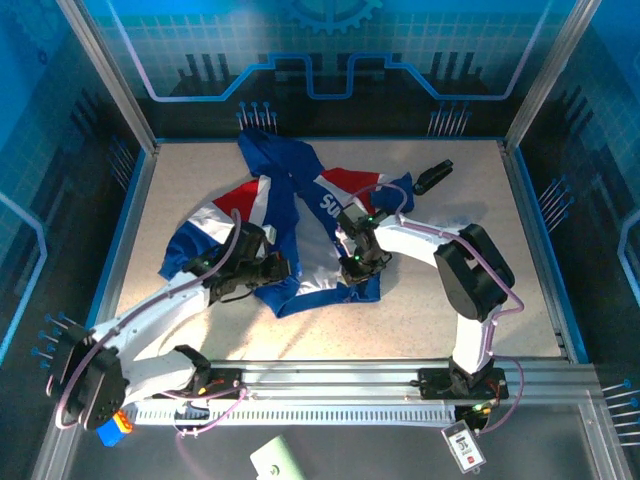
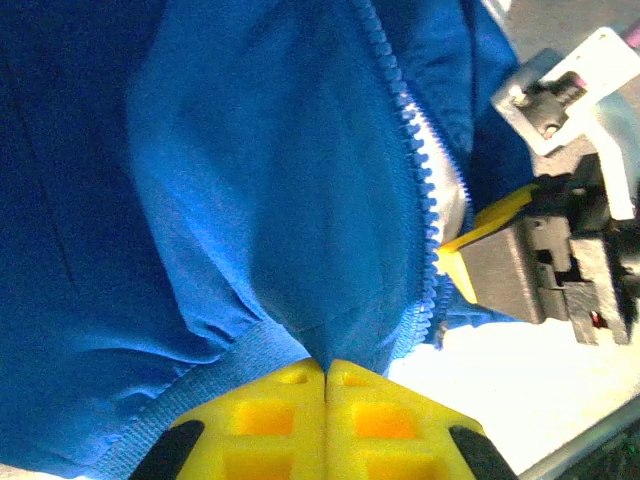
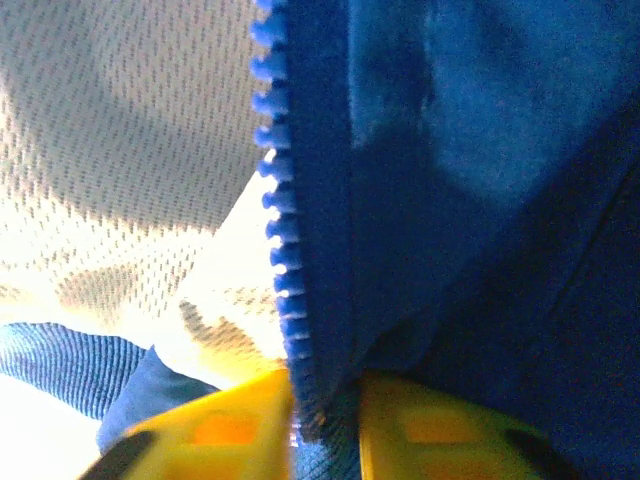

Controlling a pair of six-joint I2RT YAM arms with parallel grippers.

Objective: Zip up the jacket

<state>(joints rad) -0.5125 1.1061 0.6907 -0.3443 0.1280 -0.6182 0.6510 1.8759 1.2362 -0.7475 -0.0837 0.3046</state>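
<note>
Jacket (image 1: pixel 300 235), royal blue with red and white panels: lies rumpled mid-table (image 1: pixel 500 310), front open. Left gripper (image 2: pixel 326 368): clamped shut on the ribbed hem (image 2: pixel 240 345) beside the zipper teeth (image 2: pixel 420 170). Right gripper (image 3: pixel 325 405): fingers straddle the toothed tape near its lower end; whether they pinch it cannot be told. Handling note: hold the hem taut and line up both tape ends squarely before any pull

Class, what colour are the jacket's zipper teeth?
The zipper teeth are blue, matching the jacket; clearest in the right wrist view.
</note>
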